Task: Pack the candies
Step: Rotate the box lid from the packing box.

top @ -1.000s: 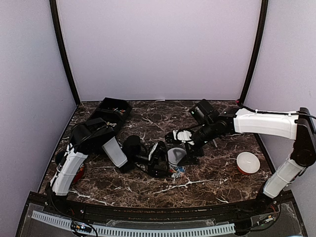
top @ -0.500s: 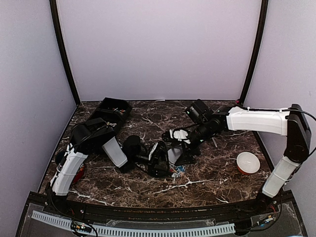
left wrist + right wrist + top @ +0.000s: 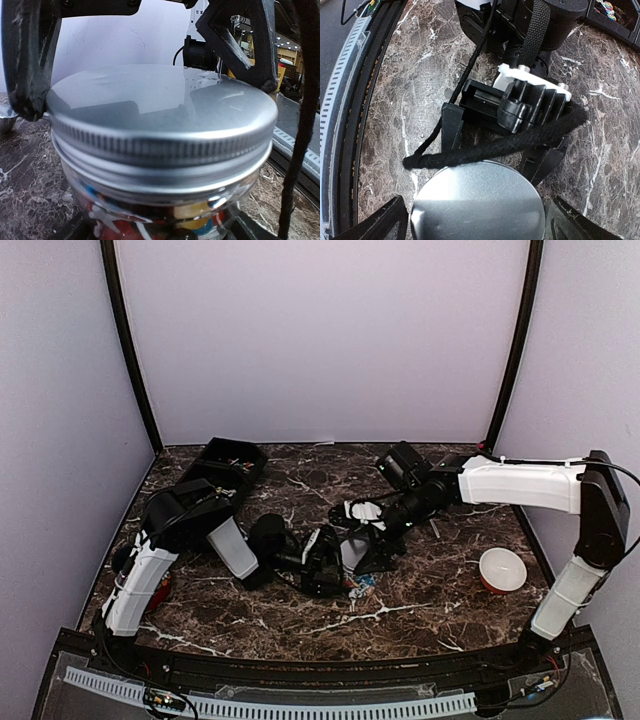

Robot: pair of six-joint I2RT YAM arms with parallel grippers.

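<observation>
Left jaws, seemingly around jar's glass below lid

You're looking at a dark marble worktop [image 3: 420,610] veined in white, closed in by lilac walls [image 3: 320,340]. A black tray [image 3: 250,466] sits at its far left. A white round dish [image 3: 501,568] with an orange rim rests near the right edge. Something red [image 3: 160,592] shows at the near left, mostly hidden.

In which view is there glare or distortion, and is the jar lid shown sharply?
Left wrist view: the jar lid fills the frame, mirroring the bright wall; the candies below look warped. Right wrist view: lid sharp, soft sheen only. Top view: even light, no glare.
</observation>
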